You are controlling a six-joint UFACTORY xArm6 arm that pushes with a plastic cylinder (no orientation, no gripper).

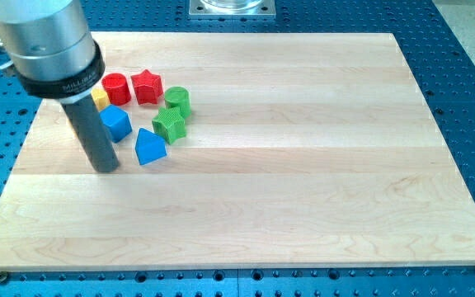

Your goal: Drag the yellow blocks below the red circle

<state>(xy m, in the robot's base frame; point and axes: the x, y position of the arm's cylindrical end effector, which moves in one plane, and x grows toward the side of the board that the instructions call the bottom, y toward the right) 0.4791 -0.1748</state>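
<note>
The red circle (pixel 116 87) stands near the board's upper left, with a red star (pixel 147 86) just to its right. Only a small part of one yellow block (pixel 100 97) shows, at the red circle's lower left, mostly hidden behind my rod; I cannot make out its shape. Of another yellow block only a thin sliver is visible, at my rod's left edge. My tip (pixel 106 169) rests on the board below the blue cube (pixel 115 123) and to the left of the blue triangle (pixel 149 147), apart from both.
A green cylinder (pixel 177 100) and a green star (pixel 171 124) sit to the right of the red star. The wooden board (pixel 303 165) lies on a blue perforated table. The arm's grey body fills the view's top left corner.
</note>
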